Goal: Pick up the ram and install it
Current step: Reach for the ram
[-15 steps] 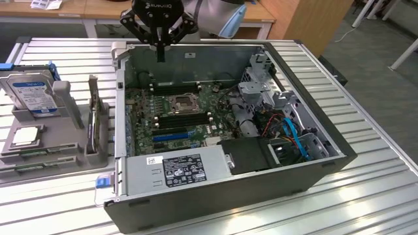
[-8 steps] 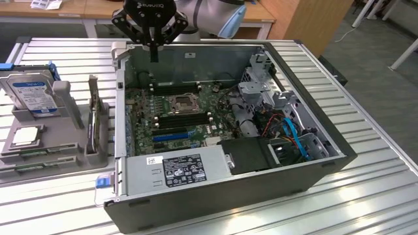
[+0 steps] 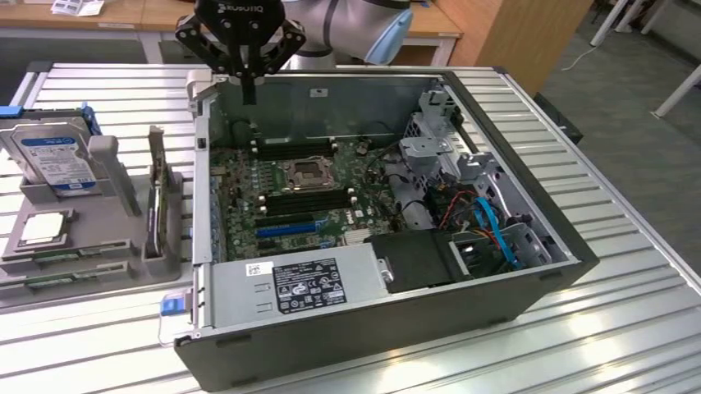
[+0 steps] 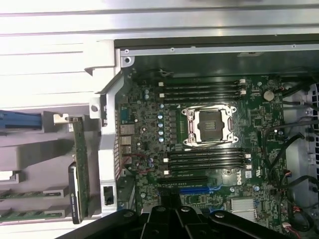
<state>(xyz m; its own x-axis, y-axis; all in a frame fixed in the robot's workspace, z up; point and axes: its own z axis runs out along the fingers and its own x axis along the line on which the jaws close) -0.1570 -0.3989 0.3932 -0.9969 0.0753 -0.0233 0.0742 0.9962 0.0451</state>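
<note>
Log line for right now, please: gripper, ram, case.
gripper: shut, empty, hanging over a corner of computer case | ram: standing on edge in grey holder, outside case, not picked up

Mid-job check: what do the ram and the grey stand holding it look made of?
The ram looks like matte green circuit-board laminate: thin, flat, green face. The grey stand looks like moulded or printed plastic: dull, evenly grey, blocky; painted metal can't be ruled out.
</note>
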